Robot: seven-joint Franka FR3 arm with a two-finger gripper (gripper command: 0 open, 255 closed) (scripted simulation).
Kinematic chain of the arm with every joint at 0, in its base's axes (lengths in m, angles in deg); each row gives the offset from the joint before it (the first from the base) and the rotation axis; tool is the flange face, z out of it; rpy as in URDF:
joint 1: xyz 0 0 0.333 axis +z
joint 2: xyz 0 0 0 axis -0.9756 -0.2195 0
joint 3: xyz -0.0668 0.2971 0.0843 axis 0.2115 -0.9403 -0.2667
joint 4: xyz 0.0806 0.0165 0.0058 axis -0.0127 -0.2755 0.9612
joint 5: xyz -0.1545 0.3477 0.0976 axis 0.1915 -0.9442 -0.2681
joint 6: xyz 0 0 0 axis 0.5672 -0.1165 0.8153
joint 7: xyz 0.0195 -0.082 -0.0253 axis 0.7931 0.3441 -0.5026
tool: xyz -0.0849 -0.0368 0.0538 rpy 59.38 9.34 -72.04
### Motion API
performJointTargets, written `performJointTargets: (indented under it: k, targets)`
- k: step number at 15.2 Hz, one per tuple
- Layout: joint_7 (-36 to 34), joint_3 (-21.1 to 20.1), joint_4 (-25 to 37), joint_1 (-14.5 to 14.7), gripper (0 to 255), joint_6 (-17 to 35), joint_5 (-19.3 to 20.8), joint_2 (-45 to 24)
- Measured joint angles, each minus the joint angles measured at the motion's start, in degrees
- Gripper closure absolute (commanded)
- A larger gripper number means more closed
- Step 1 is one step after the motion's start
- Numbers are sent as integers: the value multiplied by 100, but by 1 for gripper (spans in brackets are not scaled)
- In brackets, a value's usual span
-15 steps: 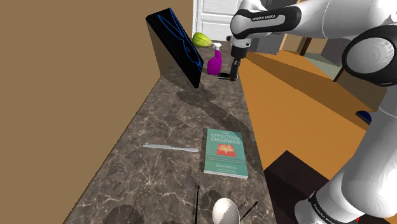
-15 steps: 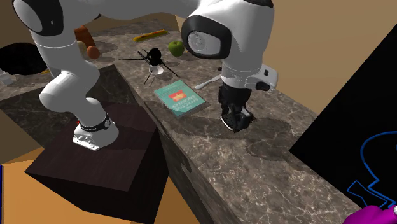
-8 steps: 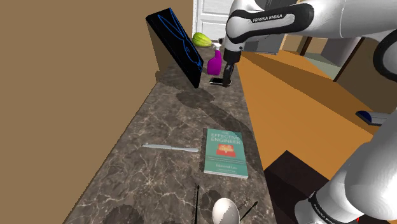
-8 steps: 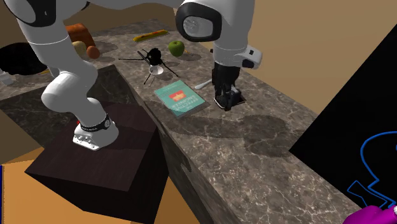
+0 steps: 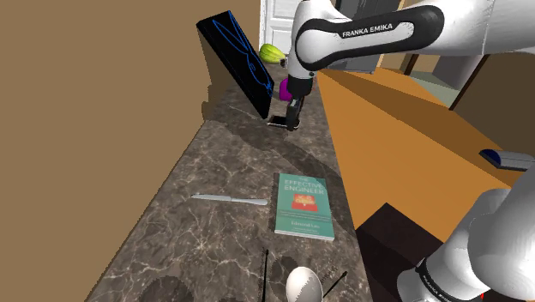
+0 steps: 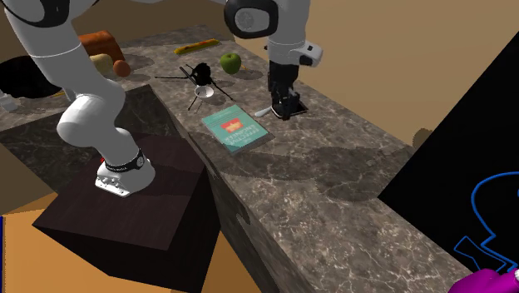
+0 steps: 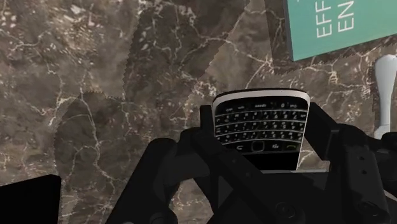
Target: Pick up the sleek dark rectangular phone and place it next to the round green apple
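Observation:
My black gripper [image 5: 290,118] is shut on a dark phone [image 5: 278,123] with a small keypad, carrying it a little above the marble counter [image 5: 231,163]. In the second exterior view the gripper [image 6: 287,103] hangs with the phone [image 6: 294,109] just past the teal book [image 6: 235,129], beside a white-handled knife [image 6: 266,110]. The green apple [image 6: 229,62] sits farther along the counter, beyond a white-headed thing with thin, splayed black legs. From the wrist, the phone [image 7: 261,124] is clasped between the two fingers of the gripper [image 7: 264,149], keypad facing the camera.
A tall black box [image 5: 236,64] leans at the wall, with a purple spray bottle [image 5: 288,84] and a green-yellow fruit [image 5: 272,53] behind it. The book [image 5: 303,204], knife [image 5: 230,199] and black-legged thing lie nearer the stand. A yellow banana [image 6: 198,46] lies past the apple.
The arm has carried the phone away from the purple bottle and along the counter toward the book and knife, with the fingers still shut on it.

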Motion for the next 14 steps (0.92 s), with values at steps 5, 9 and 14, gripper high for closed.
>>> performJointTargets:
  k: [5, 9, 14]
  targets:
    - [-691, -350, -76, 341, 255, -10, 1, 97]
    - [-1254, -643, -218, 617, 255, 47, -8, 191]
    - [-1901, -973, -66, 927, 255, 26, 0, 70]
